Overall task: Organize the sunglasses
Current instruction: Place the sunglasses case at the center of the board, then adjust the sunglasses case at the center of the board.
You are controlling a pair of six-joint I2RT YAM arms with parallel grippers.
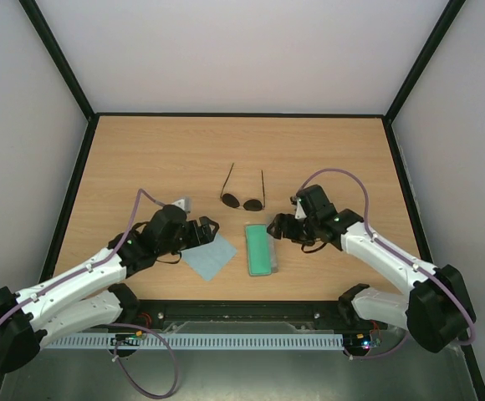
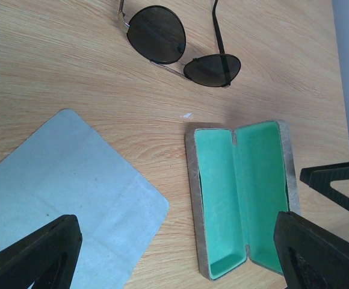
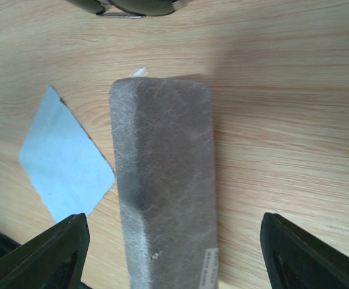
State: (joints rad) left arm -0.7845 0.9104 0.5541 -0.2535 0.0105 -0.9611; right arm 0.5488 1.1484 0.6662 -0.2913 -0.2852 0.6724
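Observation:
The sunglasses (image 1: 242,200) lie on the wooden table with their temple arms unfolded and pointing to the back; their dark round lenses (image 2: 156,42) show at the top of the left wrist view, and barely at the top edge of the right wrist view (image 3: 126,6). My left gripper (image 1: 205,232) is open above the light blue cloth's edge, holding nothing, its fingers (image 2: 36,253) wide apart. My right gripper (image 1: 278,227) is open too, its fingers (image 3: 48,253) standing on either side of the case's grey lid (image 3: 162,186) without touching it.
The grey case (image 1: 260,249) lies open in front of the sunglasses, its green lining (image 2: 240,186) facing up. The light blue cloth (image 1: 210,255) lies flat just left of the case, also seen under the left gripper (image 2: 60,186). White walls frame the table.

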